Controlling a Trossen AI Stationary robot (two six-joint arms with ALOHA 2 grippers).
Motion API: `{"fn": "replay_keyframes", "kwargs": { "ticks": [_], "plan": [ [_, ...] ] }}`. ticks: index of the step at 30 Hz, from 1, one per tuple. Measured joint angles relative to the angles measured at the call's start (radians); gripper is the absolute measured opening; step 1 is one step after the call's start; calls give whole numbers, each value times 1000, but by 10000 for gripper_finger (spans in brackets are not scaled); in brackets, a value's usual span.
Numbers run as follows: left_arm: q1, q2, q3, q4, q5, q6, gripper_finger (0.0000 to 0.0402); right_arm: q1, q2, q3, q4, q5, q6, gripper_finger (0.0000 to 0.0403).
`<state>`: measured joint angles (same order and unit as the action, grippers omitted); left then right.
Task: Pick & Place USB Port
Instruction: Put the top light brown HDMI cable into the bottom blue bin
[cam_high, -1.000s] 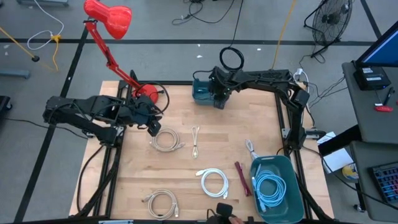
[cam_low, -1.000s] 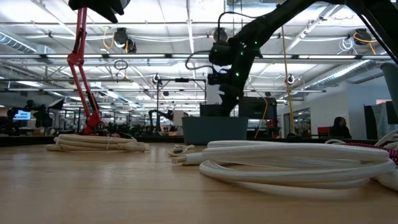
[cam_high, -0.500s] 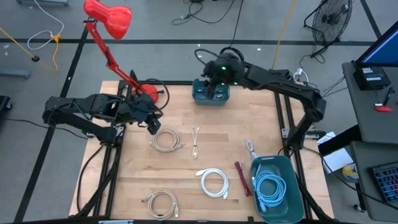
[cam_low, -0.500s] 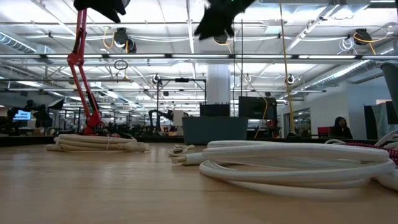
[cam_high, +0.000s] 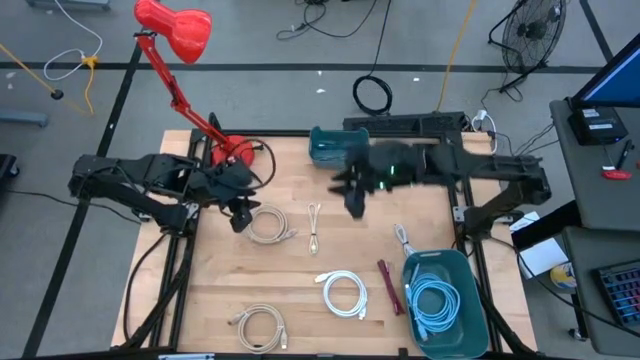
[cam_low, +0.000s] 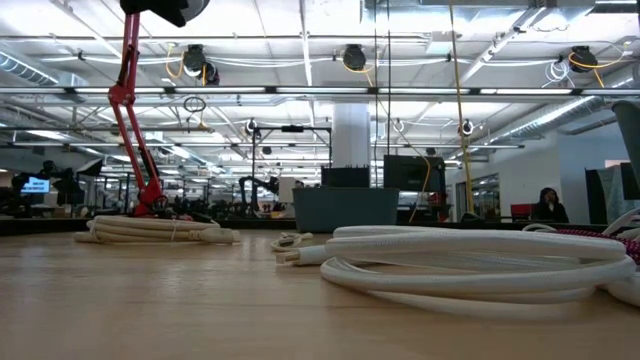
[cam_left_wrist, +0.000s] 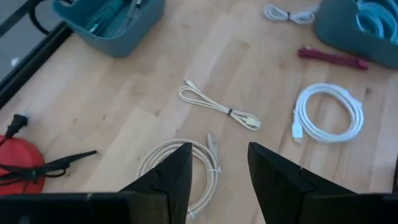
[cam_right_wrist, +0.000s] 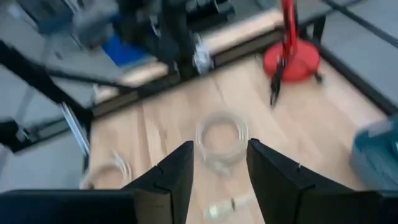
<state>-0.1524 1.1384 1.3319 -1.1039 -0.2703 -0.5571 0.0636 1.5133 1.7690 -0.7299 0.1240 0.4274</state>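
Note:
Several coiled cables lie flat on the wooden table. A beige coil (cam_high: 268, 225) (cam_left_wrist: 183, 168) lies just beyond my left gripper (cam_high: 238, 215) (cam_left_wrist: 217, 180), which hovers open beside it. A thin cream cable (cam_high: 314, 226) (cam_left_wrist: 217, 107) lies further right. A white coil (cam_high: 345, 293) (cam_left_wrist: 329, 112) and another beige coil (cam_high: 260, 325) lie toward the near edge. My right gripper (cam_high: 352, 195) (cam_right_wrist: 217, 174) is open and empty above the table's middle, blurred, looking toward the beige coil (cam_right_wrist: 222, 140).
A teal bin (cam_high: 335, 145) (cam_left_wrist: 109, 22) stands at the far edge. Another teal bin (cam_high: 445, 300) with a blue cable sits at the near right corner. A maroon strip (cam_high: 385, 285), a small white cable (cam_high: 402, 240) and the red lamp's base (cam_high: 235, 150) are nearby.
My right arm has risen out of the far teal bin and swung toward the table's middle and near side, and has left the low view. My left gripper has shifted slightly toward the near edge, beside the beige coil. No cable has moved.

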Motion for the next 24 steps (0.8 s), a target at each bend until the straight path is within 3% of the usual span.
{"fn": "replay_keyframes", "kwargs": {
  "ticks": [8,18,24],
  "plan": [
    [-95,23,-46,-7,11,37,156,222,18,-43,-20,263,154,130],
    [-166,23,-295,11,41,111,156,351,10,-190,12,376,355,130],
    [-166,23,-438,94,69,232,156,358,11,-298,147,404,398,130]
  ]
}}
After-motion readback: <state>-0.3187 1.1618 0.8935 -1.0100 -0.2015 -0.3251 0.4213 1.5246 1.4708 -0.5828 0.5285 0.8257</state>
